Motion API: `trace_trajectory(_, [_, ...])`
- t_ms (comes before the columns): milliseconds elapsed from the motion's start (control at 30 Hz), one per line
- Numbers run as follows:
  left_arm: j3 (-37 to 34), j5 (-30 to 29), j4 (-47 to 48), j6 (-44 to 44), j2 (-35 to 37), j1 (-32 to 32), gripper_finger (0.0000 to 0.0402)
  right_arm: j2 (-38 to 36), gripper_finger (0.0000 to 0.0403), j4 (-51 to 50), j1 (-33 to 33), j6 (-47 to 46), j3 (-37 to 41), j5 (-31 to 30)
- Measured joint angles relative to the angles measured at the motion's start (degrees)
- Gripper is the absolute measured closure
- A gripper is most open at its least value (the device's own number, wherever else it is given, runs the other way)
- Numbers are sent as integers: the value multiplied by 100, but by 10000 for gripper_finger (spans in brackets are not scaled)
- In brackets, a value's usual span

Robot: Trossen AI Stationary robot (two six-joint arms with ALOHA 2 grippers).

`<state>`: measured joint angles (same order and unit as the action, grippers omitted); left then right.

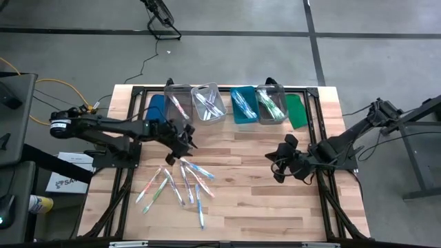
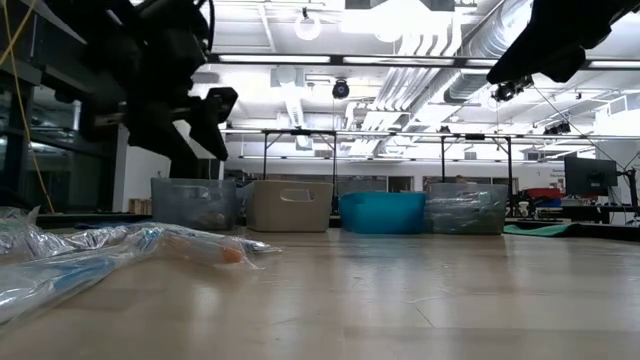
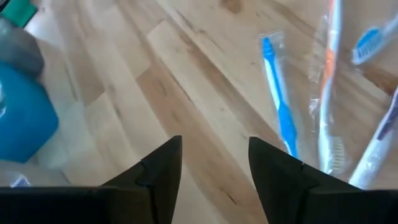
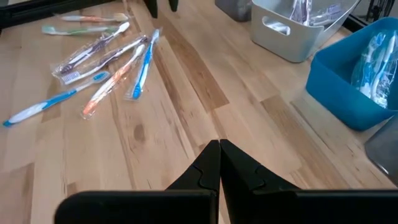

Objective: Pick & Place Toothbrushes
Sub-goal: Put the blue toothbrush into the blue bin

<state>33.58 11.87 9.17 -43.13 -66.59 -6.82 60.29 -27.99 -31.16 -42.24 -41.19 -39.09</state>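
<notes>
**Wrapped toothbrushes lie loose on the table, with more in the bins**

The thin toothbrushes in clear wrappers (image 1: 180, 182), with blue, green, pink and orange parts, lie scattered on the light wooden table (image 1: 275, 207), on its front left part. They spread like a fan and some of them cross each other. In the right wrist view the same pile (image 4: 106, 62) is seen farther away across the planks. More toothbrushes lie inside the four bins at the back edge of the table: a clear plastic bin (image 1: 178, 105), a pale grey plastic bin (image 1: 208, 103), a teal plastic bin (image 1: 244, 105) and a second clear plastic bin (image 1: 271, 104). They stand in one row, side by side.

The left gripper (image 1: 185, 140) is between the loose pile and the clear bin at the left end of the row, just behind the nearest brushes. Its two dark fingers (image 3: 158, 171) stand apart and nothing is between them; bare wood shows in the gap. A blue toothbrush (image 3: 278, 106) and an orange one lie just beside the fingers.

The right gripper (image 1: 275, 165) is over the bare right part of the table, well apart from the pile and in front of the bins. Its fingers (image 4: 208, 165) are pressed together and hold nothing.

A flat green piece (image 1: 295, 110) lies at the right end of the row.
</notes>
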Motion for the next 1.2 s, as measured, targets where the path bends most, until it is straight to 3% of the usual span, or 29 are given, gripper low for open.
trace_trajectory(133, [0, -336, 0, 4, 0, 364, 223, 0, 401, -2, 0, -2, 0, 0])
trace_trajectory(367, [-4, -411, 73, 432, -247, 617, 223, 2, 401, 0, 2, -22, 0, 2])
trace_trajectory(700, [138, -216, 165, 638, -993, 611, 223, 2, 401, 35, 2, -17, 0, 2])
trace_trajectory(1200, [133, -207, 536, 881, -1287, 611, 222, 2, 401, -6, 2, -2, 0, 4])
